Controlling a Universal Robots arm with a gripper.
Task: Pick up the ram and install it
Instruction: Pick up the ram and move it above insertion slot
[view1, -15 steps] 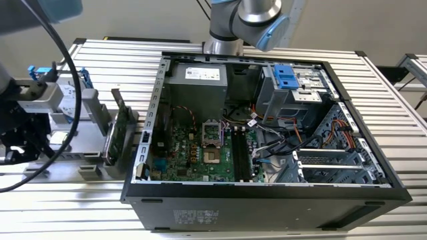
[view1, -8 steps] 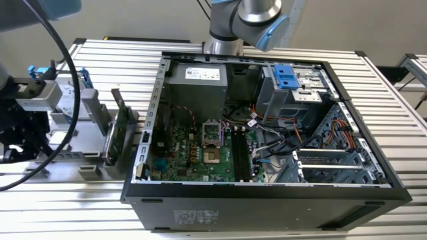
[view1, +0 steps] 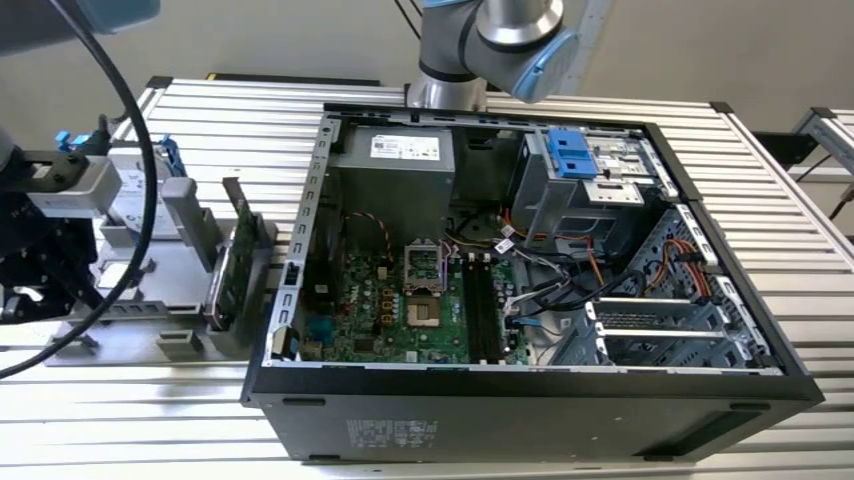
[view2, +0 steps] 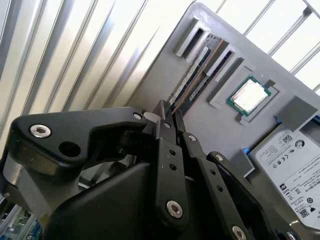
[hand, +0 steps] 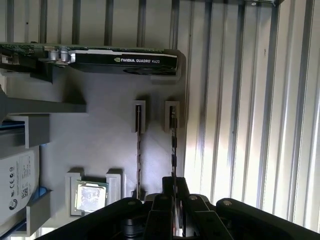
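Ram (hand: 173, 145) held on edge above its slot in the grey holder (hand: 100, 145), in the row closest to the holder's edge, next to the slatted table (hand: 250, 125). In the second wrist view the same ram (view2: 189, 75) ran straight in between the fingertips. Gripper (hand: 173, 181) pinched on the ram at one end, one finger on each face, jaws drawn nearly together. Ram lifted; far end clear of the slot bracket.

Second stick (hand: 138, 150) parallel, just beside the ram, not touching it. Processor (hand: 91, 196) in a square pocket past that stick; hard drive (hand: 17, 182) beyond it. Graphics card (hand: 120, 60) stood across the holder's other end.

Holder (view1: 134, 295) sat on the table at the exterior view's left of the open case (view1: 534, 390).
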